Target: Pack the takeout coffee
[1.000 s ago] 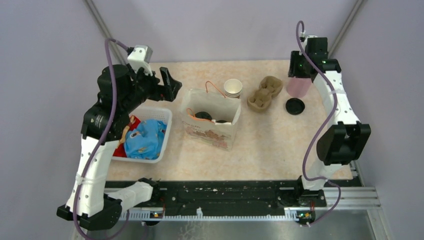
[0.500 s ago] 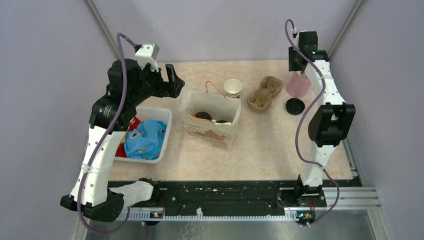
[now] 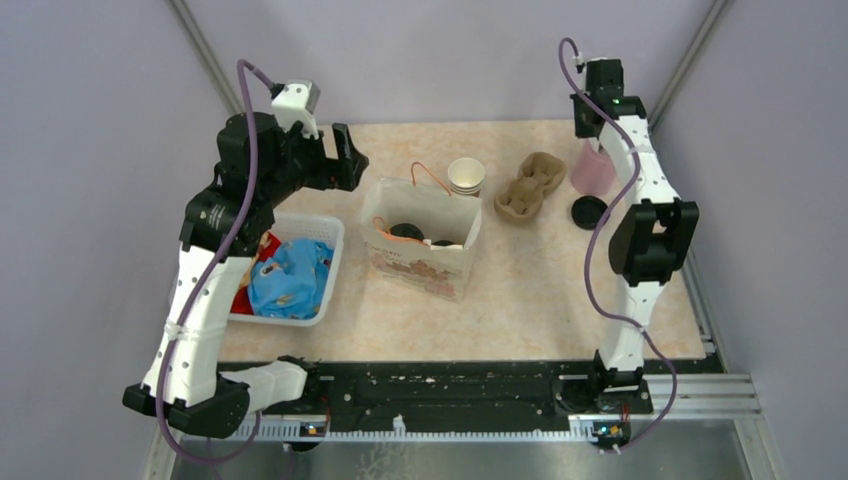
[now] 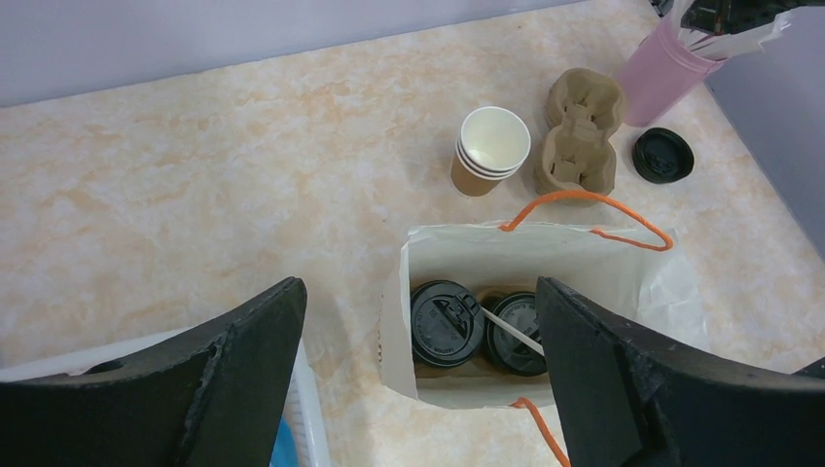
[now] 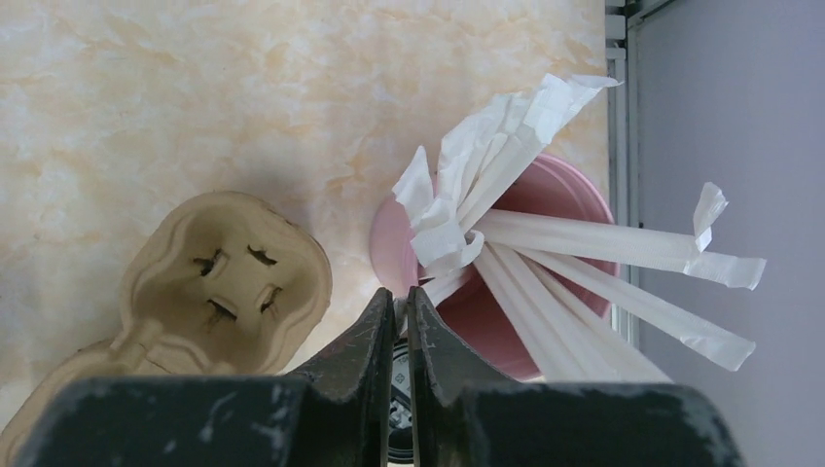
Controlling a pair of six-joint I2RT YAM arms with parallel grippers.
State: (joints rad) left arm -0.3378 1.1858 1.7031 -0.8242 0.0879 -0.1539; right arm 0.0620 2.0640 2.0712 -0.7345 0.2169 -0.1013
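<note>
Right gripper (image 5: 399, 297): jaws drawn almost together, only a slit between them. The tips sit at the near rim of the pink cup (image 5: 569, 190), against the upper end of a wrapped stick (image 5: 506, 156). Whether a stick is pinched cannot be told. The right arm reaches to the far right corner of the table (image 4: 195, 175), wrist pointing down over the pink cup. The pulp carrier (image 5: 224, 282) lies just beside that cup.

Left gripper (image 4: 418, 292): jaws spread wide, holding and touching nothing. The left arm is raised with its elbow high. The gripper hangs above the left end of the paper bag (image 4: 545, 253) and looks down into it.

The coffee cups (image 4: 446, 323): two, standing upright side by side inside the paper bag. Their long axes are vertical, with the black lids facing up. One white stick lies across the right-hand lid.
</note>
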